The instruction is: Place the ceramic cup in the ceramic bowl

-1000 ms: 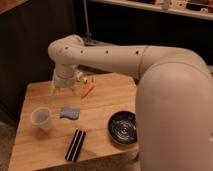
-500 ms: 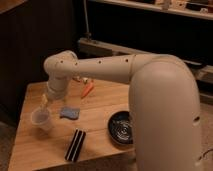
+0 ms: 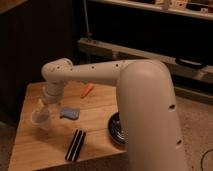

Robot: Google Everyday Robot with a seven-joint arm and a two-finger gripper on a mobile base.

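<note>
The ceramic cup, small, white and handleless, stands upright on the left part of the wooden table. My gripper hangs right over it, open, with its pale fingers pointing down at the cup's rim. Whether they touch the cup I cannot tell. The ceramic bowl, black and round, sits near the table's front right. My arm's large white link covers most of it.
A blue sponge lies just right of the cup. An orange object lies further back. A flat black striped block rests near the front edge. Dark shelving stands behind the table.
The gripper has swung left and down from over the table's back to just above the cup. The cup, bowl and other items have stayed put.
</note>
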